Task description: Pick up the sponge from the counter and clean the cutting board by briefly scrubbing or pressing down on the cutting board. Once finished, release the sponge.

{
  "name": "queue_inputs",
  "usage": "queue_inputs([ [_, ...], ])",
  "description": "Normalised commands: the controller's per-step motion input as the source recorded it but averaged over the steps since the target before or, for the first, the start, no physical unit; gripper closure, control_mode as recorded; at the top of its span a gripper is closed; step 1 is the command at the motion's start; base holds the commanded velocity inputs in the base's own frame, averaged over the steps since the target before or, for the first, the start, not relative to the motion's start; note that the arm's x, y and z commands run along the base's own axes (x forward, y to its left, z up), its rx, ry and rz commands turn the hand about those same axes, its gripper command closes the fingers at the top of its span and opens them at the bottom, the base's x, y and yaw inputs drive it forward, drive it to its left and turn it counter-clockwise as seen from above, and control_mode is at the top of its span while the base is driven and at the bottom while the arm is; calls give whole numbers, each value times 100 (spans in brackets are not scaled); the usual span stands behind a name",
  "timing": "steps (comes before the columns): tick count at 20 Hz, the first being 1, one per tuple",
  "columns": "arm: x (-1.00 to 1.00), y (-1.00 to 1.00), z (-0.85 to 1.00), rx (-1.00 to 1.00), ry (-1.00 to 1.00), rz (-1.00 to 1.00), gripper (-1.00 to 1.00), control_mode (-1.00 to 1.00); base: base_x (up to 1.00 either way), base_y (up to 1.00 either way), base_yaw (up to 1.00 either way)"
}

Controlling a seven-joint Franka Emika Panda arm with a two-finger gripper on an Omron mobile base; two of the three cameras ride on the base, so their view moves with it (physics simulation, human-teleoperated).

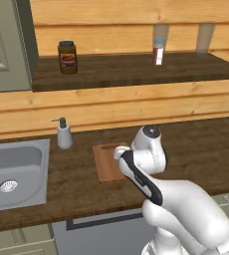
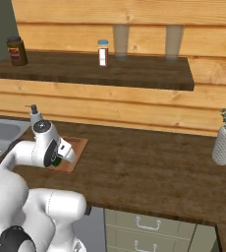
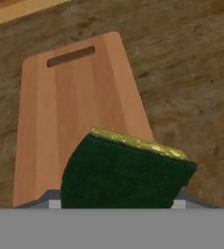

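Sponge in hand! The gripper (image 3: 115, 204) clamps the small dark-green, yellow-backed sponge block (image 3: 126, 170) above the light-brown wooden cutting board (image 3: 75, 107); scrubbing step looms, so next: press down onto the wood.

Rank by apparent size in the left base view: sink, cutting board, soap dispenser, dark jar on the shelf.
1. sink
2. cutting board, partly hidden by the arm
3. soap dispenser and dark jar: look alike, not ranked; the jar stands farther away.
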Motion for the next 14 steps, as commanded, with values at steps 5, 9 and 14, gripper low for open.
queue_inputs([
  [5,44,26,-35,-1,-2,-1,100,-100,0,0,0],
  [9,36,18,-49,0,-6,-1,100,-100,0,0,0],
  [14,25,1,-42,0,-7,0,100,-100,0,0,0],
])
